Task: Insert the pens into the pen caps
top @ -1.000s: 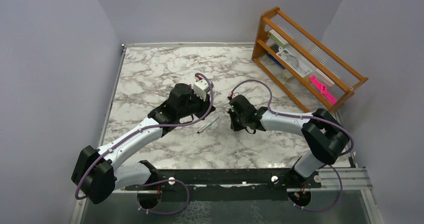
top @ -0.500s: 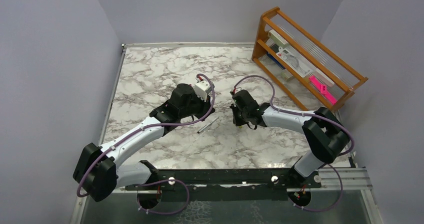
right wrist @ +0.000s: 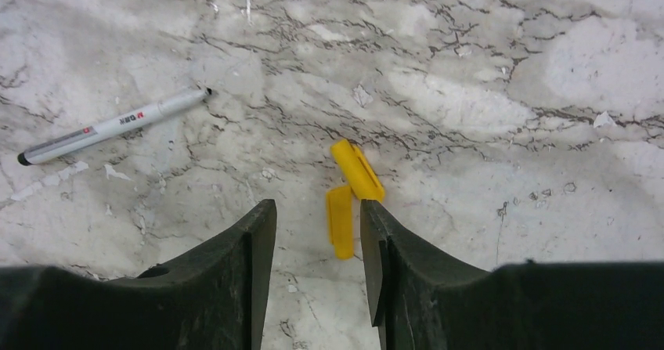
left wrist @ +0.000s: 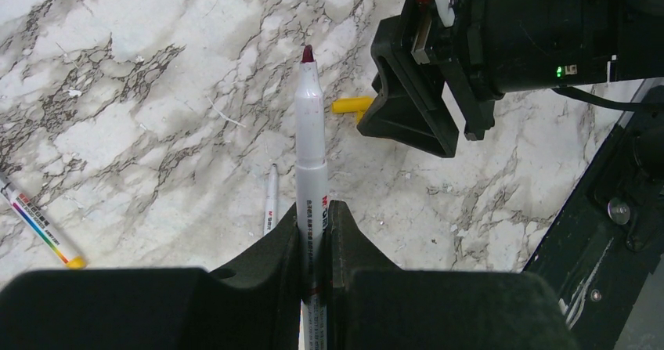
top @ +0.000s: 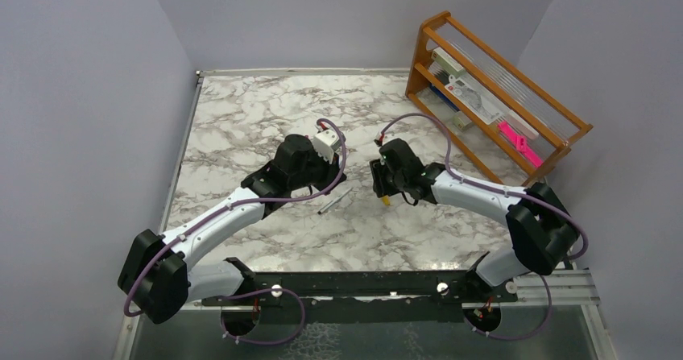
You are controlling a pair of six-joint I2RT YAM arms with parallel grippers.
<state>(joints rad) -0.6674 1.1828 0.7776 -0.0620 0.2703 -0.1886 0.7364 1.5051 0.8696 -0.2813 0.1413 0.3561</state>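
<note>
My left gripper [left wrist: 315, 218] is shut on a silver-grey pen [left wrist: 310, 146], which sticks out ahead with its dark red tip [left wrist: 307, 53] bare, held above the table. Two yellow pen caps [right wrist: 356, 170] [right wrist: 340, 221] lie touching on the marble. My right gripper [right wrist: 317, 217] is open just above them, with the nearer cap between its fingertips by the right finger. One yellow cap shows in the left wrist view [left wrist: 351, 105] and the top view [top: 387, 200]. A second pen [top: 333, 200] lies on the table between the arms. The magenta cap is out of view.
A pen with a colour-striped label and a yellow end [left wrist: 39, 229] lies to the left under my left arm. A wooden rack [top: 491, 94] holding a flat pink object [top: 515, 142] stands at the back right. The table's front rail [top: 387, 283] is near.
My right gripper has shifted slightly away, its elbow swinging right, and a yellow cap now shows under it. The left arm has moved only slightly.
</note>
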